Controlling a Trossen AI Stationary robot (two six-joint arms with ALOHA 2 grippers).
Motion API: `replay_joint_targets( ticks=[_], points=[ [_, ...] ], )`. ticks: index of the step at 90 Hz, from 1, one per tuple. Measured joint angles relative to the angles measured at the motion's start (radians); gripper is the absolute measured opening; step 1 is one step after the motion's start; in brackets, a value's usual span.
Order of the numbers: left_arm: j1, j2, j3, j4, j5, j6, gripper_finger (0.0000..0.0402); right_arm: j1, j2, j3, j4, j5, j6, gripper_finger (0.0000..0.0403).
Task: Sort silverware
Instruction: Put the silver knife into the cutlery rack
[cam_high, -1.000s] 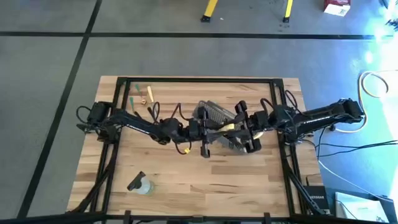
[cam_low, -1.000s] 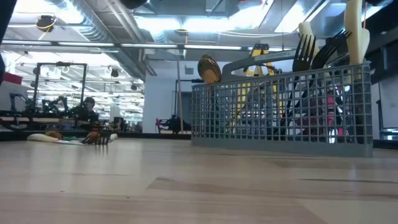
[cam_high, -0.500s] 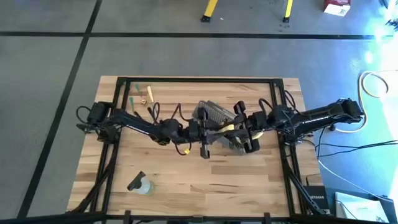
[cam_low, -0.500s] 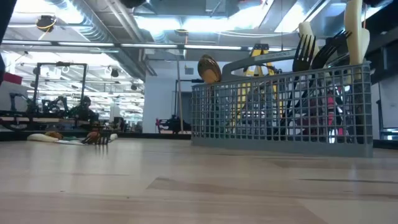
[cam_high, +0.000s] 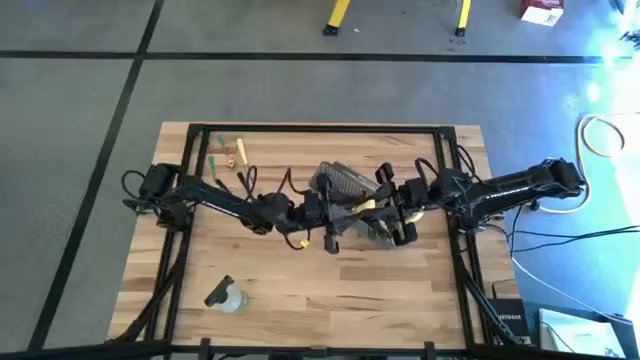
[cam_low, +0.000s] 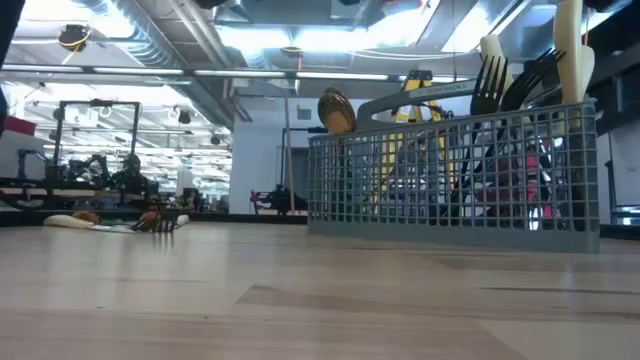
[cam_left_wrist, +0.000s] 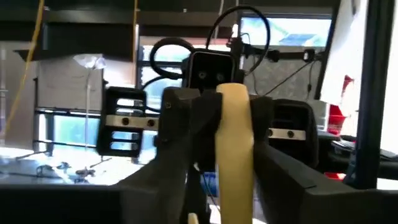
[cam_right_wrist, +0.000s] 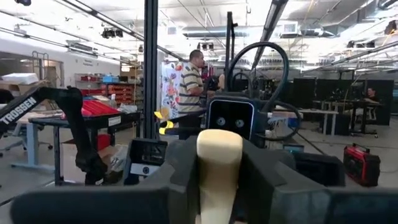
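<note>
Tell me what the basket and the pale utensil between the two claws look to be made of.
The basket looks like grey moulded plastic: an open grid you can see through. The pale utensil, held by both the left claw and the right claw, looks like matte cream plastic or similar: smooth, opaque, no metallic shine.

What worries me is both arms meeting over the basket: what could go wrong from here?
1. The left claw and right claw both seem clamped on one tan utensil. If either pulls before the other lets go, it could bend, slip or drop.
2. The claws face each other very closely, so a small misjudged move might knock them together.
3. The basket below already holds upright forks; lowering the utensil could snag them.
</note>
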Motion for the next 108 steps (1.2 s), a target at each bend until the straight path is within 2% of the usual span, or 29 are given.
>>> replay_joint_targets(
  ticks=[16,28,50,78,98,108],
  points=[
    [-0.017,-0.018,0.000,0.007,-0.014,0.033,0.0258,0.003,-0.098,0.001,-0.041,-0.010,0.002,0.0062],
    [-0.029,-0.032,0.000,0.006,-0.008,0.045,0.0290,0.003,-0.203,0.002,-0.152,0.007,0.026,0.0062],
    [-0.053,-0.033,0.000,0.001,-0.004,0.101,0.0296,0.002,-0.396,0.132,-0.626,0.119,0.066,0.0062],
    [-0.053,-0.034,0.000,-0.057,-0.004,0.085,0.0297,0.001,-0.405,0.386,-1.134,0.081,0.157,0.0062],
    [-0.053,-0.034,0.000,-0.073,-0.007,0.099,0.0297,0.001,-0.386,0.406,-1.257,0.043,0.230,0.0062],
    [-0.053,-0.034,0.000,-0.073,-0.007,0.104,0.0297,0.001,-0.375,0.404,-1.312,0.054,0.200,0.0062]
  ],
)
